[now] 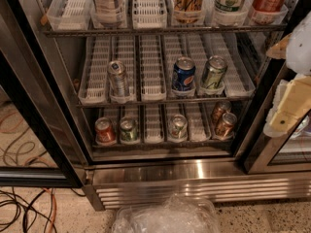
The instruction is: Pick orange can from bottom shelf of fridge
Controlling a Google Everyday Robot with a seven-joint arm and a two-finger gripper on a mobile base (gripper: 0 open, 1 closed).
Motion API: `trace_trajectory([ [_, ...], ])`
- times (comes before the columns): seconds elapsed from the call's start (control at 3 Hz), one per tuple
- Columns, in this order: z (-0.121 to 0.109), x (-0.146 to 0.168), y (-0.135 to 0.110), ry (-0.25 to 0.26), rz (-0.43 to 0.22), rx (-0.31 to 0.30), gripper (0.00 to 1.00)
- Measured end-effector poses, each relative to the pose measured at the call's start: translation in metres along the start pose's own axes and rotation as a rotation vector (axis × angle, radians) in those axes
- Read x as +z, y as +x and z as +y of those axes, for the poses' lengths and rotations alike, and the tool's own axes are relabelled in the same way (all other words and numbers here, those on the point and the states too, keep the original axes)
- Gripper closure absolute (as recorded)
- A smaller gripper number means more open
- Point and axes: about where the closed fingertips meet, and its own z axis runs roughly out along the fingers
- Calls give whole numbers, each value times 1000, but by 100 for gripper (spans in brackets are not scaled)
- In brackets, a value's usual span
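The fridge (160, 171) stands open with its steel base below. On the bottom shelf (155, 142), a wire rack with white lanes, the copper-orange can (226, 124) stands at the front of the far right lane. A second similar can (221, 109) stands just behind it. My gripper (291, 108), cream and white, hangs at the right edge of the view, outside the fridge. It is to the right of the orange can, a little above it, and holds nothing that I can see.
On the same shelf stand a red can (104, 130), a green can (129, 129) and a silver can (177, 126). The rack above holds a silver can (117, 77), a blue Pepsi can (183, 74) and a green can (213, 73). A black door frame (252, 130) stands between gripper and shelf. Cables (24, 208) and a clear plastic bag (165, 217) lie on the floor.
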Motion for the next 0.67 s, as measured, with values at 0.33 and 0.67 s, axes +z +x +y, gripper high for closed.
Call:
trace_trajectory([
  [0.33, 12, 24, 5, 40, -31, 58, 0],
  [0.67, 26, 66, 15, 53, -97, 171, 0],
])
